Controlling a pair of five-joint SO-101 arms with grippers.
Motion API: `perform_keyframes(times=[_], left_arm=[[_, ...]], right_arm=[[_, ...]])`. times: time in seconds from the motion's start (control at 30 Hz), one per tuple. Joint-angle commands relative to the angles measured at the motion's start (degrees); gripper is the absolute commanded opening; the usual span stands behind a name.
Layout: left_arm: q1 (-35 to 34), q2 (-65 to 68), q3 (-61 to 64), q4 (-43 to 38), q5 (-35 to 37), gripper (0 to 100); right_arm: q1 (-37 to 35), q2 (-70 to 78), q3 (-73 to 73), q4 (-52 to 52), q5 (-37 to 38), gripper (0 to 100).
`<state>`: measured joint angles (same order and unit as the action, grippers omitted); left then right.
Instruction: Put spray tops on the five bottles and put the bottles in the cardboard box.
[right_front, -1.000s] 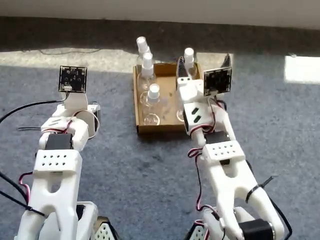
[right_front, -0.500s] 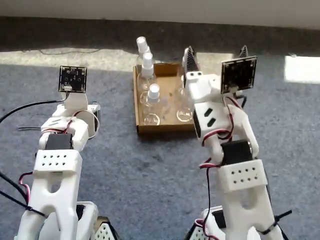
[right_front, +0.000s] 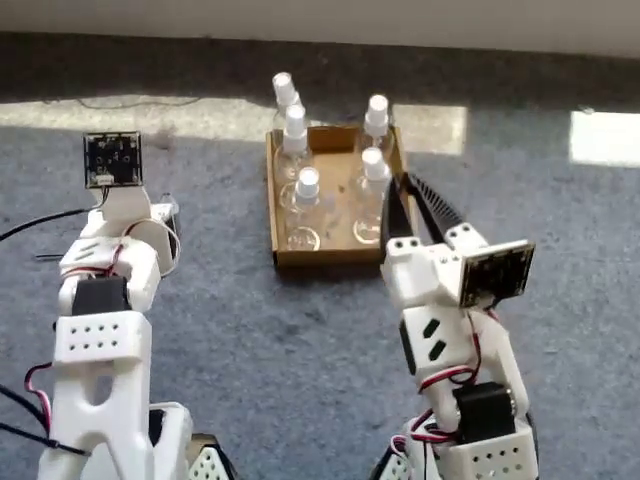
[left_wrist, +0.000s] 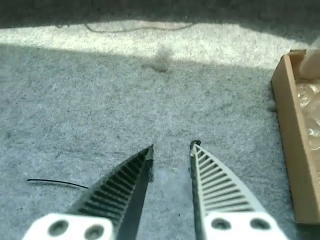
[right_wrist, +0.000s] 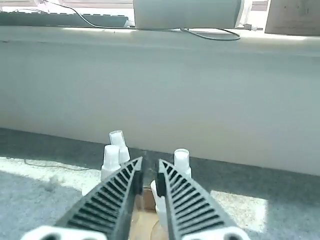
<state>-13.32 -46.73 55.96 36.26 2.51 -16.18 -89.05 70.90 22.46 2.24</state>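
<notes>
The cardboard box (right_front: 273, 200) stands at the middle back of the carpet. Several clear bottles with white spray tops stand upright in it, among them one at the far left (right_front: 283, 90), one at the far right (right_front: 377, 110) and one nearer on the right (right_front: 372, 162). My right gripper (right_front: 404, 180) hangs above the box's right edge, open by a narrow gap (right_wrist: 149, 161) and holding nothing; beyond its fingers I see bottle tops (right_wrist: 181, 159). My left gripper (left_wrist: 171, 148) is open over bare carpet to the left of the box (left_wrist: 291, 135).
Grey carpet (right_front: 300, 330) covers the floor, with sunlit patches at the back. A thin black cable (left_wrist: 55, 183) lies near the left gripper. A pale wall (right_wrist: 200, 95) rises behind the box.
The right gripper drew back toward its base with its fingers narrowing. The left arm shifted slightly left.
</notes>
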Motion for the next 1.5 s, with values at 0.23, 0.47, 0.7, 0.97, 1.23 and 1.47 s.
perform_keyframes(times=[0.23,0.47,0.7,0.97,1.23,1.47], left_arm=[[-0.48,-48.22,11.82,12.48,-1.05,12],[-0.66,-56.57,26.07,12.40,-5.10,13],[-0.66,-55.96,36.97,12.31,-5.27,13],[-0.75,-56.92,41.19,15.56,-5.27,13],[-0.75,-56.92,41.19,35.78,-5.27,13],[-0.66,-57.01,41.19,40.88,-5.10,12]], right_arm=[[9.01,-16.04,13.41,13.58,0.26,0.5],[10.59,-16.31,19.12,13.76,0.44,0.5],[14.46,-16.31,27.65,13.76,0.53,0.5],[20.00,-16.13,30.37,13.76,0.62,0.5],[24.66,-15.96,30.37,23.16,0.62,0.5],[25.01,-16.04,30.37,42.15,0.62,0.5]])
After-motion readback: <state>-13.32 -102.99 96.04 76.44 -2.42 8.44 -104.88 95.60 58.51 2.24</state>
